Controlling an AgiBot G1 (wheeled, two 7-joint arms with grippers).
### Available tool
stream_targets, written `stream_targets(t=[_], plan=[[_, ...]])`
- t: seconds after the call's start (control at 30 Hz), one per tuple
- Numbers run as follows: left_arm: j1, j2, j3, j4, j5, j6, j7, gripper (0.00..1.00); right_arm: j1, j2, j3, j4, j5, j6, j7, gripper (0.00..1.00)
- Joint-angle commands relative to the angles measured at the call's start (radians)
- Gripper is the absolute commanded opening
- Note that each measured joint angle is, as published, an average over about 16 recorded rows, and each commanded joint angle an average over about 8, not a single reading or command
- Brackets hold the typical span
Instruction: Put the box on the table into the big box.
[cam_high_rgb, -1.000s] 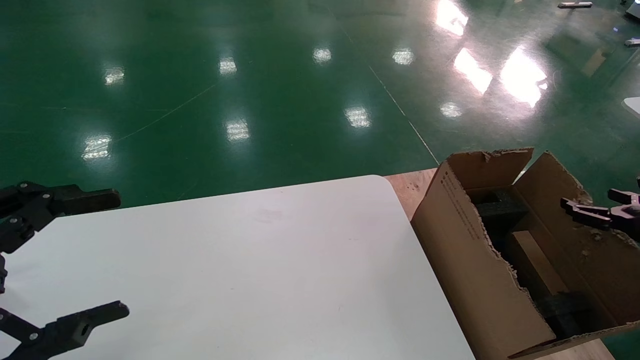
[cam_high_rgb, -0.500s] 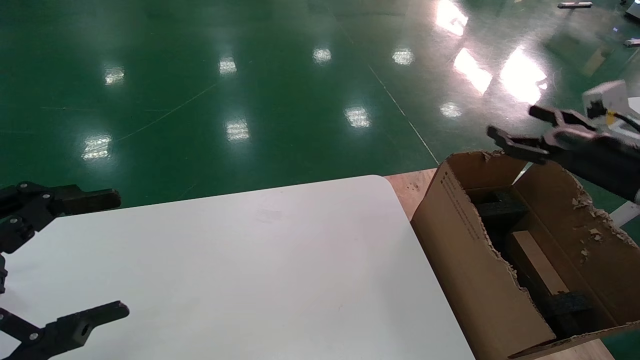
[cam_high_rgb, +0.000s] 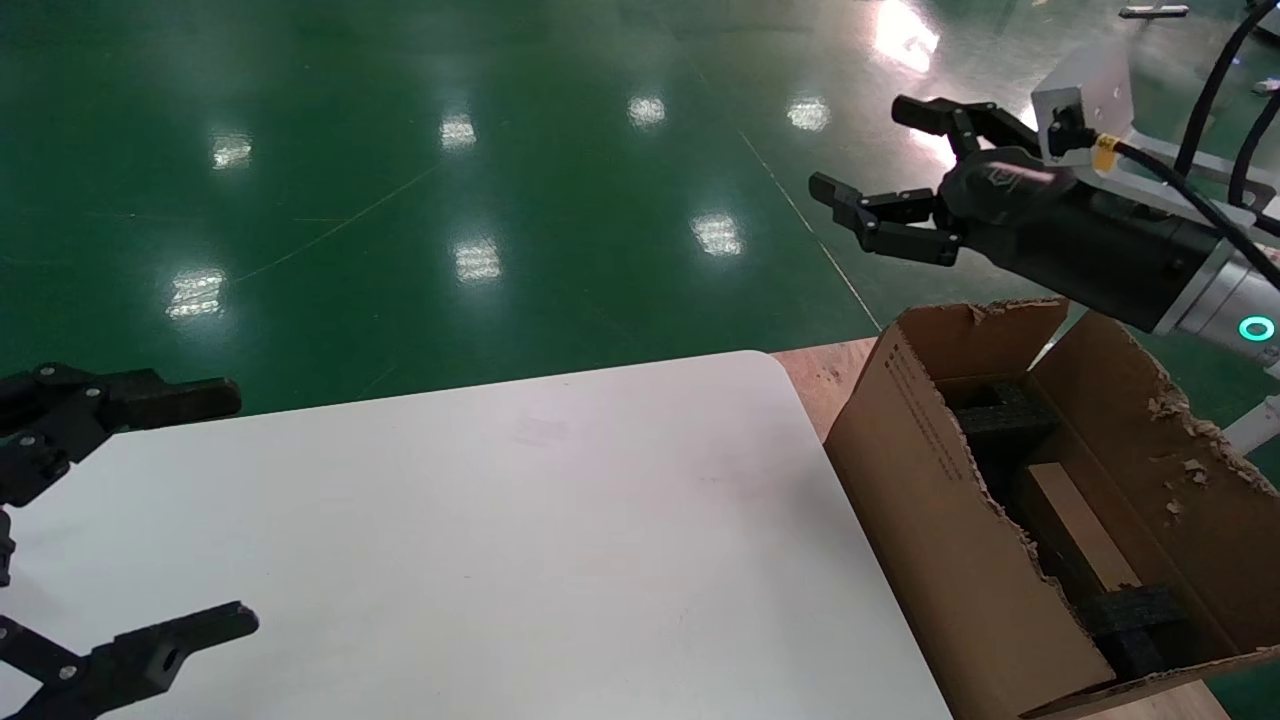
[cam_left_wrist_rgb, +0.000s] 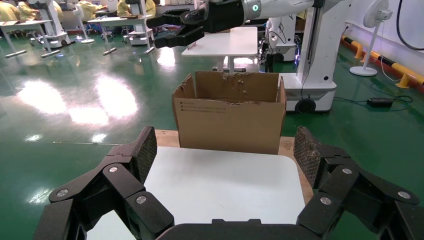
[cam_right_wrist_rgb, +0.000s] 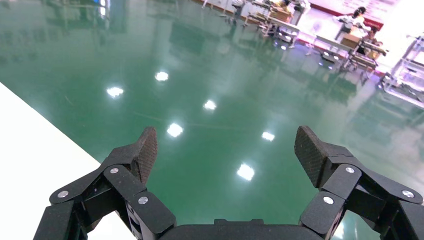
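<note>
Already the box (cam_high_rgb: 1078, 528) lies inside the big box (cam_high_rgb: 960, 520), long axis running near to far, below and nearer than the right gripper (cam_high_rgb: 880, 165), spread empty above; the left gripper (cam_high_rgb: 150, 520) hangs open over the table (cam_high_rgb: 500, 540)

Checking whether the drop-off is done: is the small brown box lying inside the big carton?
Yes, in the head view the box lies inside the big box, between black foam pieces.

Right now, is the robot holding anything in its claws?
No. The right gripper is open and empty above the big torn cardboard carton; the left gripper is open and empty over the white table.
</note>
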Motion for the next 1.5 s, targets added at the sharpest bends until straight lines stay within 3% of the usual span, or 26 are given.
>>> stream_targets(t=[0.03, 0.53, 1.5], plan=[[0.0, 0.0, 0.0, 0.0, 0.0, 0.0, 0.0, 1.0, 0.011, 0.0, 0.005, 0.034, -0.009, 0.012, -0.007, 1.0], [0.0, 0.0, 0.0, 0.0, 0.0, 0.0, 0.0, 1.0, -0.022, -0.009, 0.027, -0.022, -0.02, -0.023, 0.026, 1.0], [-0.001, 0.0, 0.002, 0.001, -0.001, 0.0, 0.001, 1.0, -0.22, -0.195, 0.538, 0.062, -0.433, -0.393, 0.38, 1.0]])
